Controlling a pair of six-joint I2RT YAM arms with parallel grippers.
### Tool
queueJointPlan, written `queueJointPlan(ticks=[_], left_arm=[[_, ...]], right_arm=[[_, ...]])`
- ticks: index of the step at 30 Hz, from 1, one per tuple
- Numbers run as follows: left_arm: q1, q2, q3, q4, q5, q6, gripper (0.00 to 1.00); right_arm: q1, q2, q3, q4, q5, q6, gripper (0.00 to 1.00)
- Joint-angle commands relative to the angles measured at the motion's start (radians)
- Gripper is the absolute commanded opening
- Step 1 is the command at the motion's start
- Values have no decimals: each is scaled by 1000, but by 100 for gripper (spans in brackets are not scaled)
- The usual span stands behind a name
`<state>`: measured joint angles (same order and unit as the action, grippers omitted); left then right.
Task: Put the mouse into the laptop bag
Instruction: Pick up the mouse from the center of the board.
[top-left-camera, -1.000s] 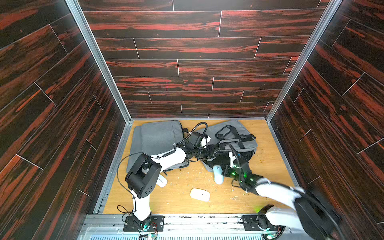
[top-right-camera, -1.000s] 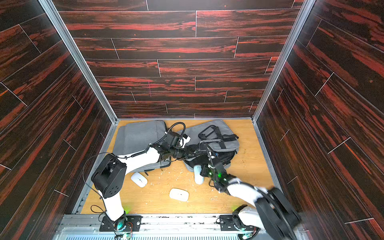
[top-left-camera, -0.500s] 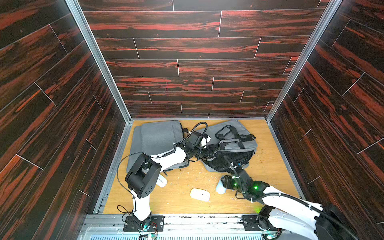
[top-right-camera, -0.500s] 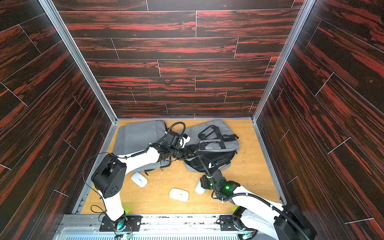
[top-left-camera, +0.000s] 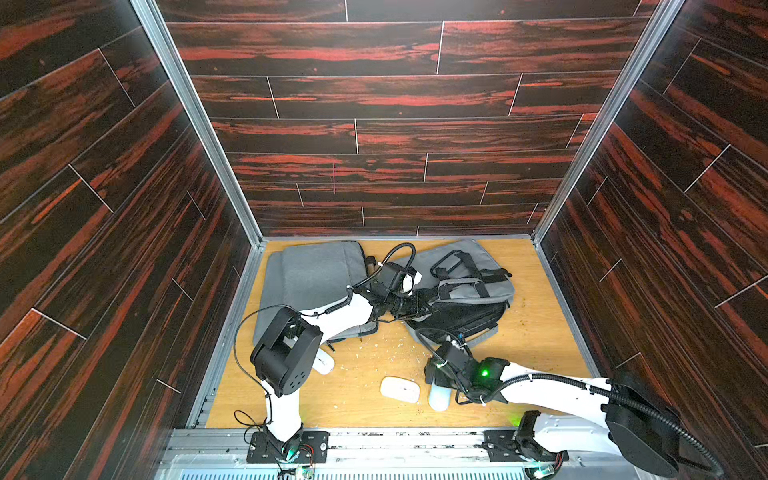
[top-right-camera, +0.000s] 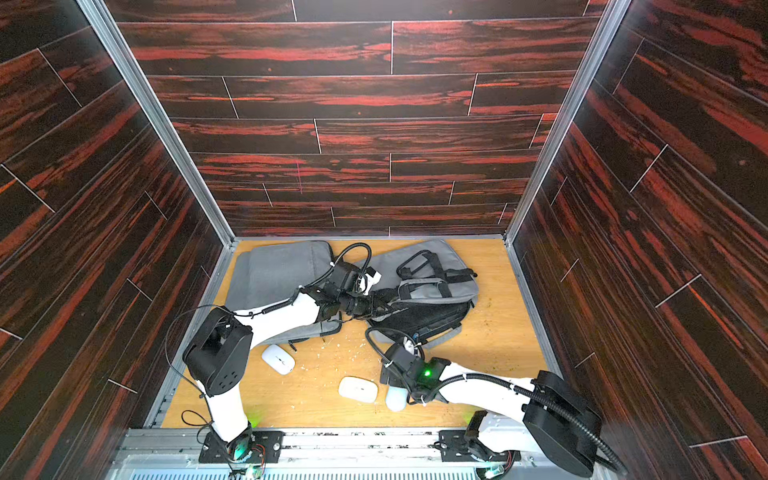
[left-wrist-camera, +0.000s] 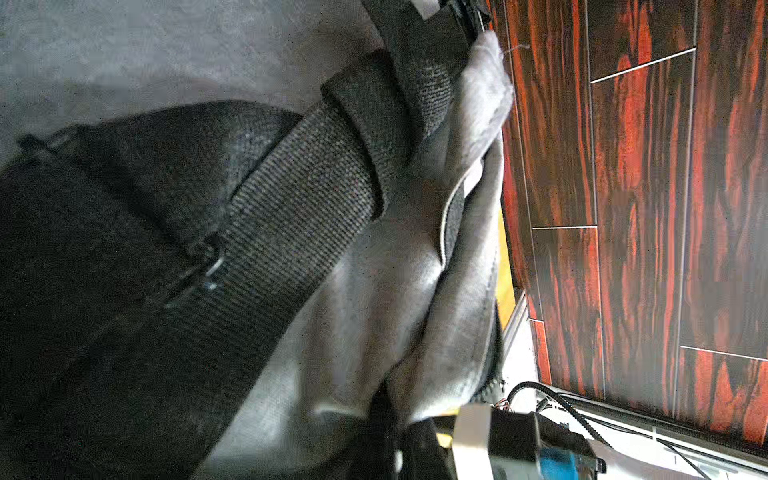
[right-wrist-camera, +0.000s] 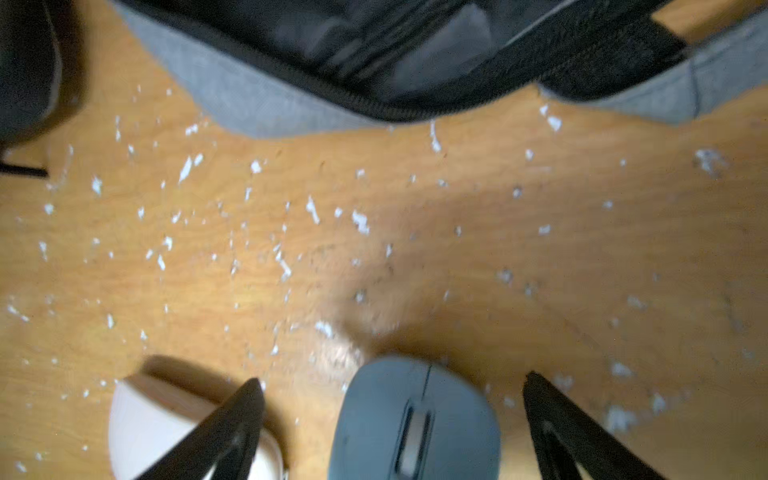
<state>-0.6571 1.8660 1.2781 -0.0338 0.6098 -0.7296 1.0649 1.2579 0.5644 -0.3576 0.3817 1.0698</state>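
Nothing is packed yet: the bluish mouse lies on the table near its front edge, between the wide-open, empty jaws of the right gripper, while the closed left gripper grips the laptop bag at its opening.

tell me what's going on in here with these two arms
The left gripper is shut on the upper flap of the grey laptop bag, holding its mouth open. The right gripper hangs open over a blue-grey mouse lying on the table in front of the bag, one finger on each side, not gripping it. A white mouse lies right beside it. The mouse is not in the bag yet.
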Motion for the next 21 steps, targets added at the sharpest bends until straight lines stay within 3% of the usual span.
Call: queueJointPlan(ticks=[1,10,16,21], left_arm=[[4,-9,27,43,19,6,0],[8,-13,24,48,25,10,0],[8,-11,26,49,29,4,0],[8,-1,35,41,25,0,0]], right_arm=[[66,25,73,-166,67,79,98],[251,162,218,-480,69,291,98],[261,153,160,-408,36,312,89],[233,145,127,-322,62,249,82]])
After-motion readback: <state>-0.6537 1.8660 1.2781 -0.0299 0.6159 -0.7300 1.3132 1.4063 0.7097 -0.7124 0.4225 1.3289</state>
